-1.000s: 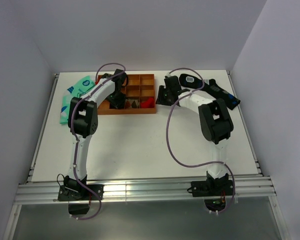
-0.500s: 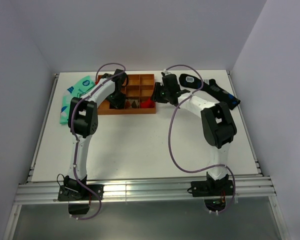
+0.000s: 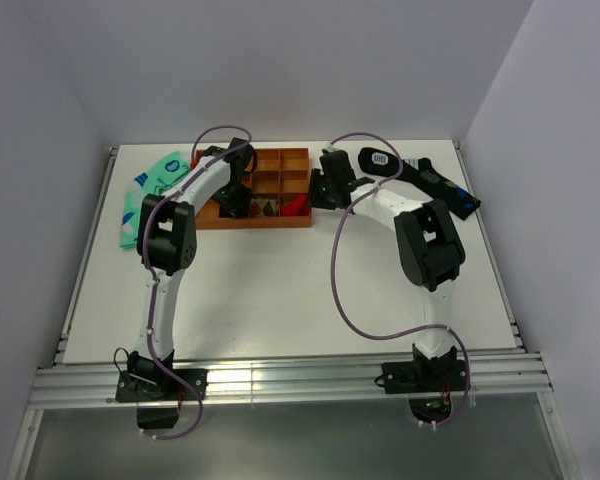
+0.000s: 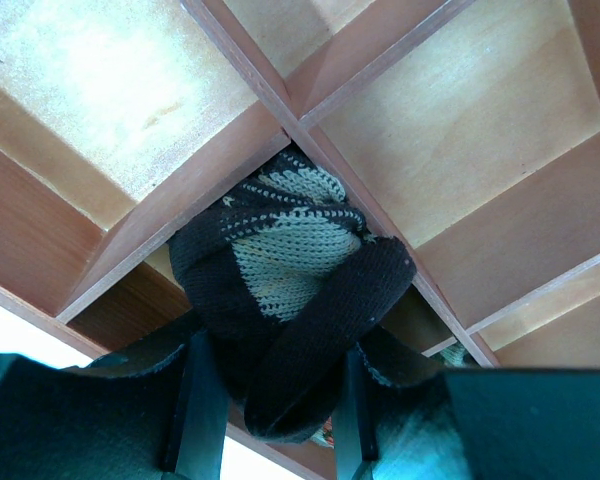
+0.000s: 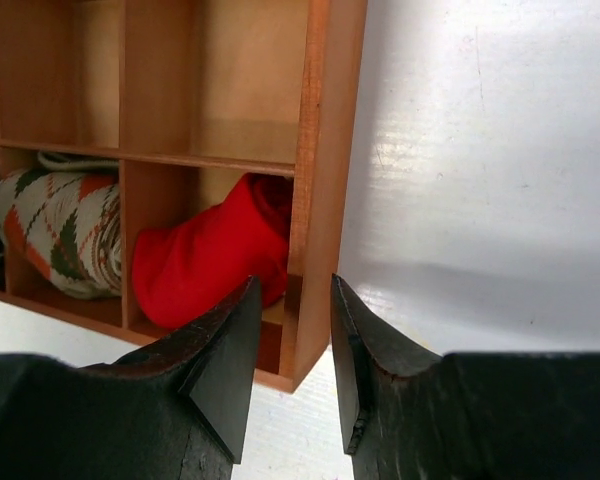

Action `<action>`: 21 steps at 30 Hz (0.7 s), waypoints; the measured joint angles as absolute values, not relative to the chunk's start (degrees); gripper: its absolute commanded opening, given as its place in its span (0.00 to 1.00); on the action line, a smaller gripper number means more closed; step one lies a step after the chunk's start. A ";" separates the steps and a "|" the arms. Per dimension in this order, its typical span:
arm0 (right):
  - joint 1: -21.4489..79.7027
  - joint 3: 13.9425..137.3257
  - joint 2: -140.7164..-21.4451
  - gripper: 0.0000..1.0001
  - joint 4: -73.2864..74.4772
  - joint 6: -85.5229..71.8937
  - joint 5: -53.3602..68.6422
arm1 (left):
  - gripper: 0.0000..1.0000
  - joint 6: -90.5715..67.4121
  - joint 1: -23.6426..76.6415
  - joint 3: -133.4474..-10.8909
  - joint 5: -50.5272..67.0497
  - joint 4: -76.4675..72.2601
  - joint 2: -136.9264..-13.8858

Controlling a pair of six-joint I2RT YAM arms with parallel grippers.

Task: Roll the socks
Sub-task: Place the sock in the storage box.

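Black and grey patterned socks [image 4: 280,290]: rolled into a bundle and clenched by the left gripper [image 4: 270,350] over a near-row compartment of the wooden tray [image 3: 298,152]. Rolling looks done, with seating and release still to do. Alongside are a pale argyle roll [image 5: 55,235] and a red roll [image 5: 205,265] in the next compartments, with dividers crowding close; the right gripper [image 5: 293,300] has its jaws astride the tray's end wall, whether pinching it or not I cannot tell.

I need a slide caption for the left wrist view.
Left end effector grips rolled black and grey socks at a wooden organizer.
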State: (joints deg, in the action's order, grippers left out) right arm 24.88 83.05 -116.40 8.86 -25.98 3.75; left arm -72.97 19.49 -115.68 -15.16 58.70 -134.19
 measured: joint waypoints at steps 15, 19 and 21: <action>25.54 85.32 -119.48 0.25 11.00 -25.52 3.42 | 0.00 -72.44 19.49 -116.79 -15.31 59.70 -134.80; 25.91 87.13 -120.29 0.19 13.06 -25.15 2.57 | 0.01 -71.94 19.49 -117.30 -15.31 60.16 -135.06; 26.26 88.33 -120.77 0.14 14.31 -24.97 1.45 | 0.07 -71.55 19.49 -117.30 -15.31 60.03 -135.06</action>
